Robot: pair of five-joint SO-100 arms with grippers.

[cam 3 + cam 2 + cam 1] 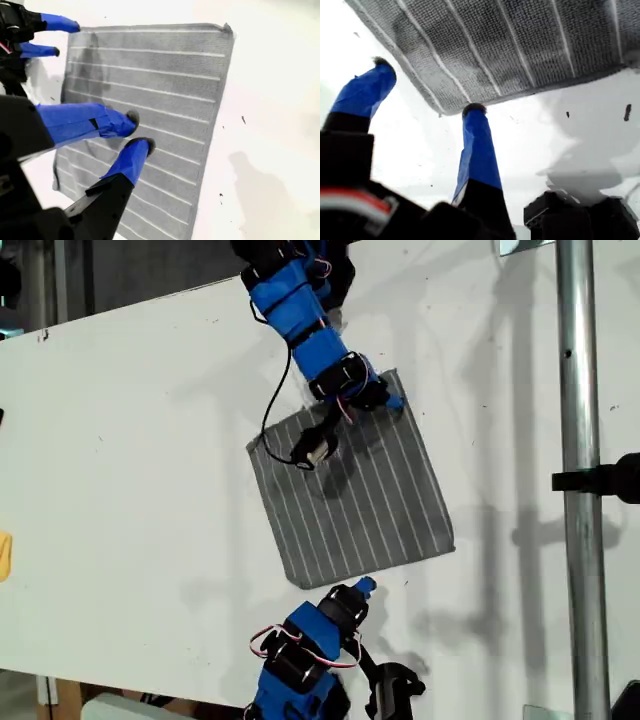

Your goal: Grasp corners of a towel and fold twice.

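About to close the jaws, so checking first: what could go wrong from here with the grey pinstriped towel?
My first gripper stands open just short of a corner of the thin dark-grey pinstriped towel, over bare white table; closing now may miss the cloth. My second gripper is over the towel's middle, not a corner; pinching there would likely bunch it.

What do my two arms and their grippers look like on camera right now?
Both arms are built of bright blue printed segments joined by black servo blocks. My first gripper and my second gripper each have two blue tapered fingers with dark tips on black bases. A black cable loops off the arm at the exterior view's top; red and white wires show on the lower one.
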